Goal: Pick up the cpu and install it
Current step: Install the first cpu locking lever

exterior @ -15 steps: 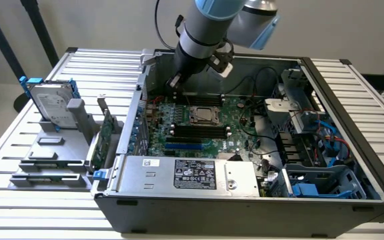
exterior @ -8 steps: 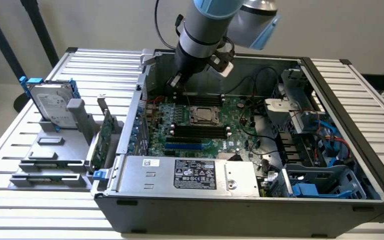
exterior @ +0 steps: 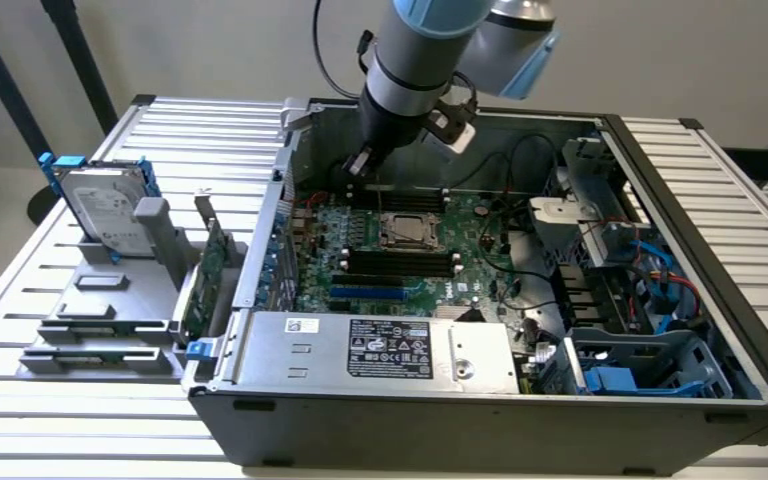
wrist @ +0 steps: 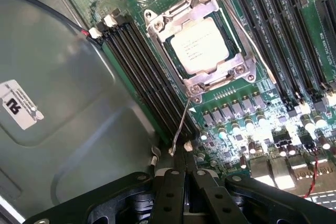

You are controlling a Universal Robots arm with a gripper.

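Note:
The cpu [exterior: 406, 231] is a small silver square lying flat in its socket in the middle of the green motherboard [exterior: 357, 225], inside the open computer case. In the wrist view the cpu [wrist: 202, 45] sits inside the socket's metal frame [wrist: 157, 24]. A thin wire lever [wrist: 181, 124] runs from that frame toward my gripper [wrist: 185, 174]. The gripper's black fingers are shut together with nothing between them, and the lever's end lies right beside their tips. In the exterior view the gripper [exterior: 359, 165] hangs over the board's far edge, just beyond the socket.
Black memory slots [wrist: 136, 72] flank the socket. The grey case wall [wrist: 63, 108] is close beside the gripper. A silver box with a black label [exterior: 384, 350] fills the case's near side. Cables and drive bays [exterior: 624, 260] crowd the exterior view's right. A hard drive with blue brackets [exterior: 97, 210] stands outside.

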